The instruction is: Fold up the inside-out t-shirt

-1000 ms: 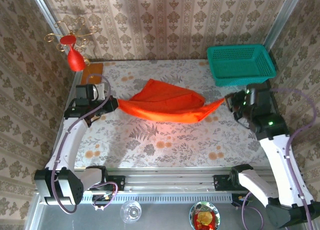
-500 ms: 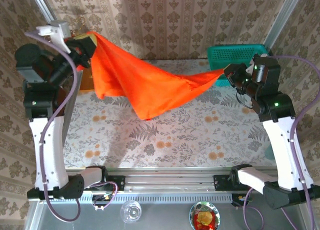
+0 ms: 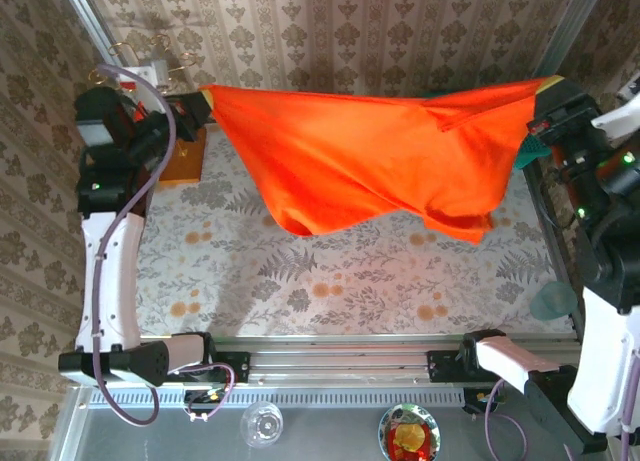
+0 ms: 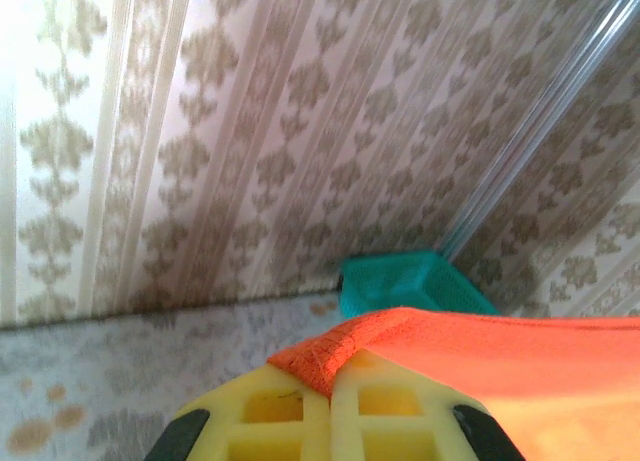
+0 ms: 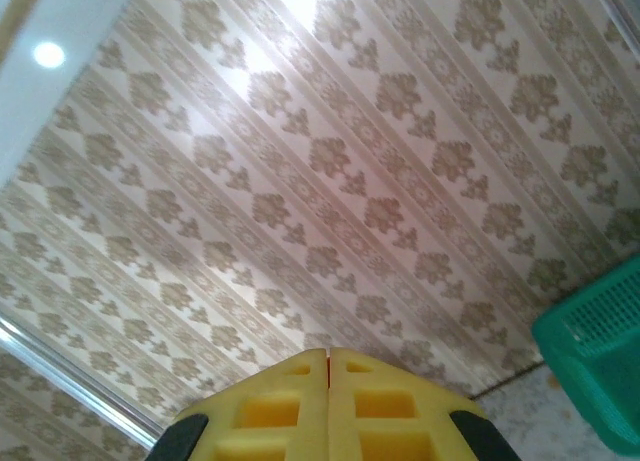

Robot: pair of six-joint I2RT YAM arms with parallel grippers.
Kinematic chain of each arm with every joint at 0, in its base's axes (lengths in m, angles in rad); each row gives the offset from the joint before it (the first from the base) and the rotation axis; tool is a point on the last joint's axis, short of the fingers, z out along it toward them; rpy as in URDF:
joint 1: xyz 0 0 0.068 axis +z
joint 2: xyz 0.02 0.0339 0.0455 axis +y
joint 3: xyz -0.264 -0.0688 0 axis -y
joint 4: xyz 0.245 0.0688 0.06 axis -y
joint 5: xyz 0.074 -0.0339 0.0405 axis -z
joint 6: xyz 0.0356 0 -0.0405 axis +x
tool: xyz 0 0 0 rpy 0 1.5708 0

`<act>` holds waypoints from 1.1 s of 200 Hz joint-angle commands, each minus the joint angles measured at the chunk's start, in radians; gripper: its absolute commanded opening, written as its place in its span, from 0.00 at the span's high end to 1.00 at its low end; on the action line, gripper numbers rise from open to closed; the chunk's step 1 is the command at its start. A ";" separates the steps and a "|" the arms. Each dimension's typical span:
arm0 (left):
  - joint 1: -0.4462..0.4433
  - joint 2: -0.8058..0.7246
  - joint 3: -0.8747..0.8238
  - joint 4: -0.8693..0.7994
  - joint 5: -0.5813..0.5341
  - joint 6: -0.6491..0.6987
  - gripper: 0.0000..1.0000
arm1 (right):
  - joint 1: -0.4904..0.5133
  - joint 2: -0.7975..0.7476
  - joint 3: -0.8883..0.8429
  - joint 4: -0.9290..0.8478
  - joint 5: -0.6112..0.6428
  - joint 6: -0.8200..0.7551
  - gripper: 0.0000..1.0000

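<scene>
Your left gripper (image 4: 328,406) is clenched on the hem of the inside-out t-shirt (image 4: 500,356), and the cloth edge sits between its yellow fingers (image 4: 270,411). Your right gripper (image 5: 328,381) has its jaws pressed together, and seen from above, the opposite corner of the shirt ends in it. The shirt hangs stretched between both grippers, above the flowered table (image 3: 300,281), with its middle sagging down.
</scene>
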State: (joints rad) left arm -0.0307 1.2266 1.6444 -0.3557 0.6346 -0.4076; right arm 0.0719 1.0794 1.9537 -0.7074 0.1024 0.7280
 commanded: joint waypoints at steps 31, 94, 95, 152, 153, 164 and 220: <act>0.010 -0.104 -0.021 0.076 0.054 -0.019 1.00 | -0.004 -0.004 -0.058 0.011 0.039 -0.025 1.00; 0.009 -0.206 0.040 0.039 0.018 0.047 1.00 | -0.005 -0.106 -0.089 0.051 0.002 -0.057 1.00; 0.009 -0.209 0.041 0.042 0.019 0.047 1.00 | -0.004 -0.108 -0.090 0.053 0.002 -0.058 1.00; 0.009 -0.233 0.147 0.027 -0.032 0.068 1.00 | -0.004 -0.100 0.047 0.072 0.008 -0.121 1.00; 0.009 -0.231 0.149 0.026 -0.033 0.068 1.00 | -0.004 -0.096 0.049 0.072 0.009 -0.122 1.00; 0.009 -0.205 0.168 0.005 -0.048 0.079 1.00 | -0.004 -0.055 0.078 0.070 0.017 -0.132 1.00; 0.011 -0.036 0.113 -0.070 -0.185 0.166 1.00 | -0.002 0.246 0.141 0.121 -0.013 -0.131 1.00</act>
State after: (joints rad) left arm -0.0261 1.0904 1.8172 -0.3553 0.5583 -0.3119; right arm 0.0719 1.1797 2.1120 -0.6220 0.0978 0.6113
